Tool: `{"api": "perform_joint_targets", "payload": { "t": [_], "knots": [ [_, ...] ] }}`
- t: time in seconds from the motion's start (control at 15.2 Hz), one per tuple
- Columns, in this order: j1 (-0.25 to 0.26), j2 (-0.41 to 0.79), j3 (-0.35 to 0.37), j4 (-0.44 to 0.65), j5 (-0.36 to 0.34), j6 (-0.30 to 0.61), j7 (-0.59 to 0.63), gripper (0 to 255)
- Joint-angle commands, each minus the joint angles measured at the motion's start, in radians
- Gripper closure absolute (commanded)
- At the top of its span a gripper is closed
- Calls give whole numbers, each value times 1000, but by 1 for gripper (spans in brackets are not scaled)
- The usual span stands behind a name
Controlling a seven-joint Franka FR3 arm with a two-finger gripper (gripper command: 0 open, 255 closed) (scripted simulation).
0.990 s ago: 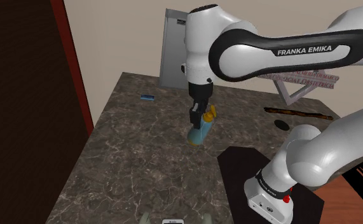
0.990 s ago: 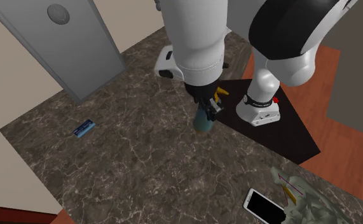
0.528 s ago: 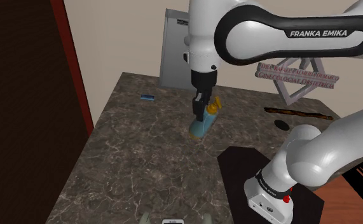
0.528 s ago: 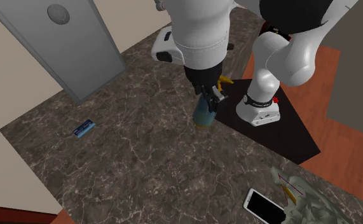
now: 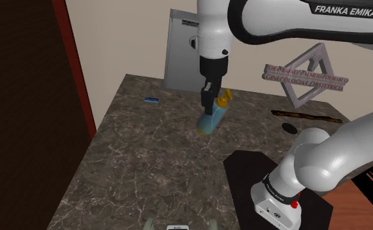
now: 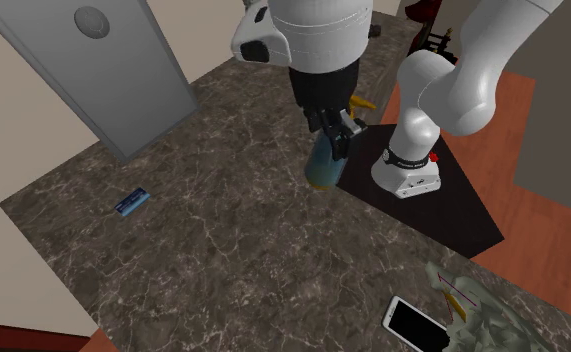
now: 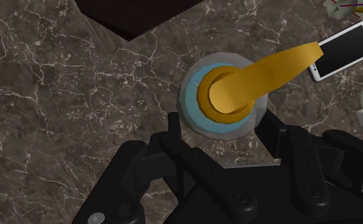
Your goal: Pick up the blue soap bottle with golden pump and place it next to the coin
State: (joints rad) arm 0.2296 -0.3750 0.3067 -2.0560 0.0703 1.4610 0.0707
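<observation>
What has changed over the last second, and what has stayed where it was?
The gripper, shut on the blue soap bottle throughout, has risen and lifted it off the dark marbled table, drifting slightly toward the shoulder view's right. The bottle hangs tilted. The small blue object, the phone and the stand have not moved.

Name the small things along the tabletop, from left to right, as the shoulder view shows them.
small blue packet → soap bottle, gripped in the claw → dark disc. The long dark stick overlaps the disc, so it is left out.
</observation>
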Motion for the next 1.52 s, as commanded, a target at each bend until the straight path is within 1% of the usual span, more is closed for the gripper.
{"api": "perform_joint_targets", "payload": {
  "t": [0.0, 0.26, 0.53, 0.79, 1.12, 1.45],
  "knots": [
    [-1, 2, -2, 29, -2, -27, -1, 255],
    [-3, 9, -4, 78, -4, -70, 0, 255],
    [-22, -97, -74, -19, -28, -78, -96, 255],
    [-42, -190, -147, -99, -70, -89, -190, 255],
    [-72, -285, -243, -175, -141, -103, -306, 255],
    [-108, -357, -343, -224, -228, -112, -424, 255]
  ]
}}
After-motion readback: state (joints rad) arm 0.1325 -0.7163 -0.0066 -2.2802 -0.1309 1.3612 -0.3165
